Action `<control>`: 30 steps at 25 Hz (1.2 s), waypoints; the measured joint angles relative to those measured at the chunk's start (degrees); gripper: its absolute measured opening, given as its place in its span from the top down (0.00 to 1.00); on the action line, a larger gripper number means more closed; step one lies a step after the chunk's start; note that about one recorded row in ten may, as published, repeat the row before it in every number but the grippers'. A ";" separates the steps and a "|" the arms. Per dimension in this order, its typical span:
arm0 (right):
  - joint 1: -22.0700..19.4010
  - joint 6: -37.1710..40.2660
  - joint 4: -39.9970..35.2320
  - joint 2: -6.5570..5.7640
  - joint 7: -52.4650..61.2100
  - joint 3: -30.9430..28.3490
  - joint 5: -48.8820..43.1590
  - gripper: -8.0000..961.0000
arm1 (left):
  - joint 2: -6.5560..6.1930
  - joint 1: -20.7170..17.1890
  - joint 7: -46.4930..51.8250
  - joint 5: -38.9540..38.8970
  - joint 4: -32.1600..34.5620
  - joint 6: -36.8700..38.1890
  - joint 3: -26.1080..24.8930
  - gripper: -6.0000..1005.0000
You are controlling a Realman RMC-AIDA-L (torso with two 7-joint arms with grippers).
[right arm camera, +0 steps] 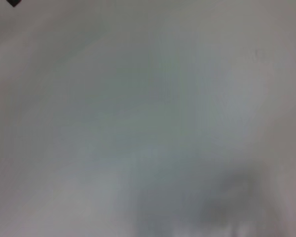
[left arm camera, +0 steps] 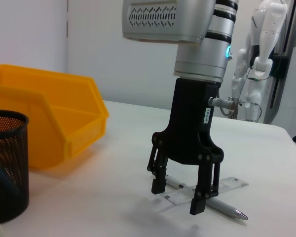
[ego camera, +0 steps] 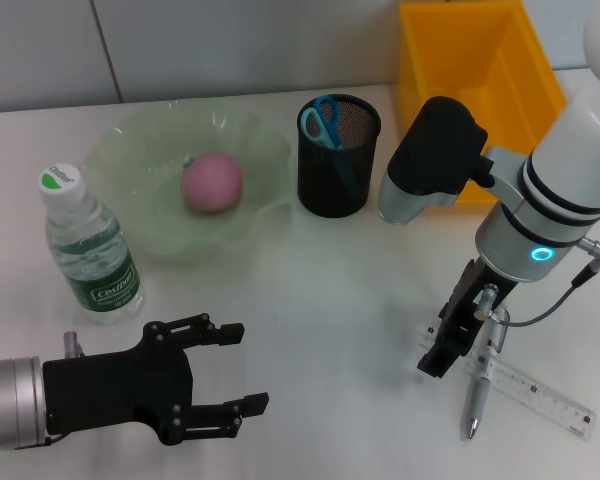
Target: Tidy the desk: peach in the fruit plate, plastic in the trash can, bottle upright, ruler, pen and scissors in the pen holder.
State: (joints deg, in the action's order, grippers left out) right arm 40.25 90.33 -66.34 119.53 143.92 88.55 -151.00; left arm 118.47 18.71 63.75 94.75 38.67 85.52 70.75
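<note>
Near the front right of the counter [ego camera: 310, 290], I am holding the right pincer [left arm camera: 177, 195] straight down beside the pen [ego camera: 475, 400] and over the clear ruler [ego camera: 525, 385]. Its fingers are spread, both tips left of the pen, one on each side of the ruler's end, low over the surface. The left wrist view shows the pen lying across the ruler, the ruler's end between the two tips. I am straddling the ruler this way so that a closing squeeze would catch its end, though the pen on top might come up with it or get skewed; I cannot tell whether the tips are touching either one. The right wrist view is giving me only a blank grey blur.

The left pincer [ego camera: 225, 385] is waiting at the front left, turned on its side, fingers released and holding nothing, facing across toward the work.

Elsewhere, judging from how things lie: the peach [ego camera: 212, 182] is sitting in the green fruit plate [ego camera: 250, 140], the water bottle [ego camera: 90, 250] is standing upright just beside the plate, and the blue-handled scissors [ego camera: 323, 120] are standing in the black mesh pen holder [ego camera: 338, 175]. The yellow bin [ego camera: 480, 70] is sitting behind the right arm; I am seeing no loose plastic. Pen and ruler remain.
</note>
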 joint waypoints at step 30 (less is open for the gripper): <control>0.53 -0.25 0.49 -0.07 1.46 2.13 0.31 0.56 | 0.00 0.17 0.15 -0.20 -0.08 0.00 0.00 0.19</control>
State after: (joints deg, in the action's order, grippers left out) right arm 40.78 90.07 -65.85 119.46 145.38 90.68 -150.69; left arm 118.47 18.89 63.90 94.55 38.58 85.52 70.75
